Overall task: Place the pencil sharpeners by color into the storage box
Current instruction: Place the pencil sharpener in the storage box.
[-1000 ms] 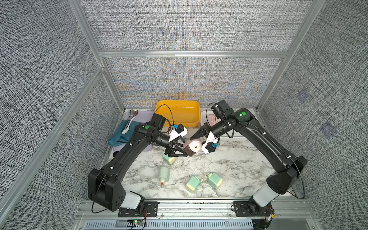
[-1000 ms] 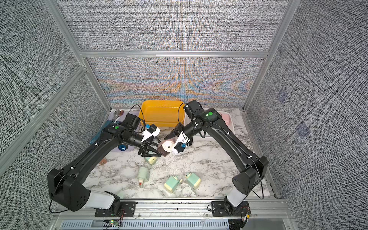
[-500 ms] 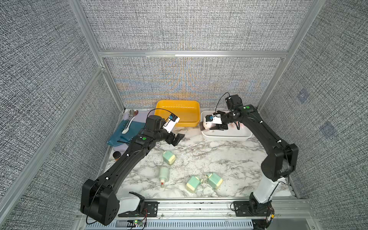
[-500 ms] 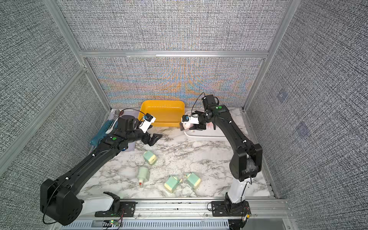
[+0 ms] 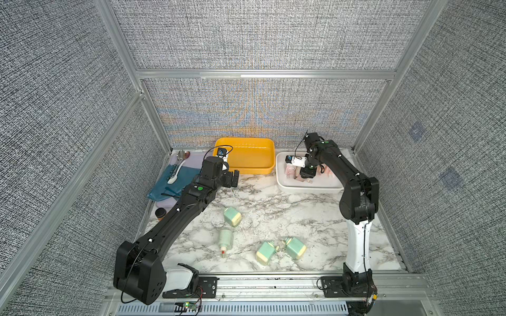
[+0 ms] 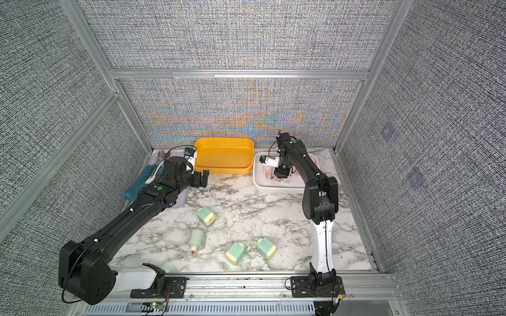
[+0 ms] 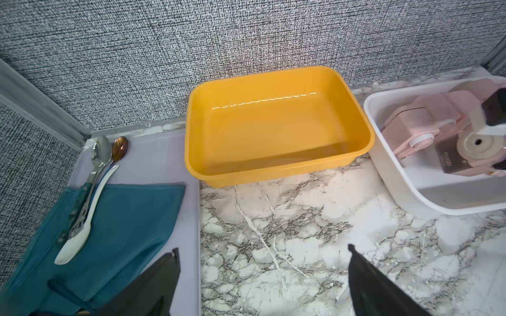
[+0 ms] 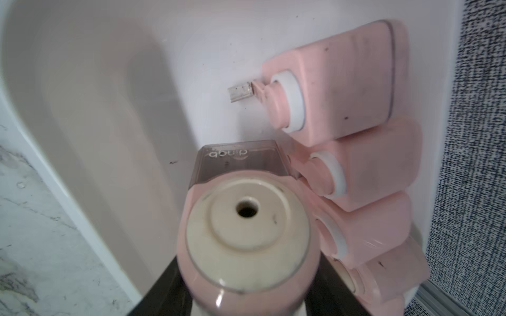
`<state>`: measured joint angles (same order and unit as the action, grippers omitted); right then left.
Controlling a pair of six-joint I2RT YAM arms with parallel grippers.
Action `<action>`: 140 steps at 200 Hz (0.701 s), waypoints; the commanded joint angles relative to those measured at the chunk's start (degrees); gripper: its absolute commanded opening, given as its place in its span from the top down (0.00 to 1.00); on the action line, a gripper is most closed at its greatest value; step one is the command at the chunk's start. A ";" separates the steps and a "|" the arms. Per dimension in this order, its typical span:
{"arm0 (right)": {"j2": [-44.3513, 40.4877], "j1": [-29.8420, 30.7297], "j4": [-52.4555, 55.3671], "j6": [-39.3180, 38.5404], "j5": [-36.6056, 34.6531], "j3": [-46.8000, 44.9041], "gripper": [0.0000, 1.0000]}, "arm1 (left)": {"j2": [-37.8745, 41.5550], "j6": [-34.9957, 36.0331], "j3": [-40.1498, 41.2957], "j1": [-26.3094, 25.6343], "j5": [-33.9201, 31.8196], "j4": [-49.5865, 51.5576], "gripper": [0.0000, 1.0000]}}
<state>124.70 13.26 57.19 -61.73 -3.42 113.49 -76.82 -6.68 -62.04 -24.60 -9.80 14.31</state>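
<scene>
Several mint green pencil sharpeners [image 5: 232, 216] [image 6: 206, 216] lie loose on the marble table, toward its front. My right gripper [image 8: 246, 295] [image 5: 305, 177] is down inside the white storage box [image 5: 306, 188] [image 8: 82, 82], shut on a pink pencil sharpener [image 8: 246, 232] with its cream end facing the camera. Beside it, several pink sharpeners [image 8: 356, 82] [image 7: 410, 123] lie in a row along the box wall. My left gripper [image 7: 262, 273] [image 5: 232, 179] hangs open over bare marble in front of the yellow storage box [image 7: 273, 172] [image 5: 246, 156], with nothing between its fingers.
A lilac tray [image 7: 153, 164] at the back left carries a teal cloth [image 7: 131, 219] and spoons [image 7: 98, 164]. A brown jar with a black lid [image 5: 160, 213] stands by the left wall. Mesh walls close the back and sides.
Both grippers met mid-table at the pink sharpener; the left one opened and drew back leftward. The right arm carried the sharpener to the white box and lowered it in.
</scene>
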 commanded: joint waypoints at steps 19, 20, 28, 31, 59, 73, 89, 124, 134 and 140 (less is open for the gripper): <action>1.09 0.19 2.90 -4.01 -4.47 -0.36 1.00 | -1.22 -0.27 -1.22 -0.01 -0.33 1.85 0.01; 1.08 0.15 2.87 -4.05 -4.48 -0.46 1.00 | -1.22 -0.27 -1.23 -0.01 -0.32 1.86 0.01; 0.98 0.28 2.44 -4.55 -5.00 -1.04 1.00 | -1.44 -0.27 -1.32 -0.01 -0.19 1.87 0.01; 1.02 0.28 2.26 -4.64 -5.26 -1.26 1.00 | -1.53 -0.27 -1.33 -0.01 -0.07 1.87 0.01; 1.33 0.62 1.63 -5.28 -6.94 -3.17 0.83 | -2.90 -0.43 -1.87 -0.01 0.11 1.99 0.01; 1.35 0.96 -0.03 -5.69 -8.47 -4.64 0.73 | -4.03 -0.35 -2.83 -0.01 0.69 2.76 0.01; 1.98 1.24 -0.58 -5.63 -9.02 -4.44 0.71 | -5.59 -0.35 -4.15 -0.01 1.27 3.78 0.01; 2.59 2.34 0.90 -4.98 -9.01 -2.07 0.49 | -7.62 -0.53 -5.79 -0.01 2.57 4.42 0.01; 2.01 2.69 0.73 -4.98 -8.96 -2.02 0.45 | -8.12 -0.53 -6.15 -0.01 2.98 4.35 0.01; 1.66 2.82 0.87 -5.05 -8.54 -1.68 0.45 | -8.53 -0.53 -6.41 0.00 3.18 4.31 0.01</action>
<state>126.89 15.35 57.95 -67.20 -12.93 111.11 -84.49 -6.92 -67.46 -24.60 -8.25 18.13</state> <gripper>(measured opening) 0.572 0.994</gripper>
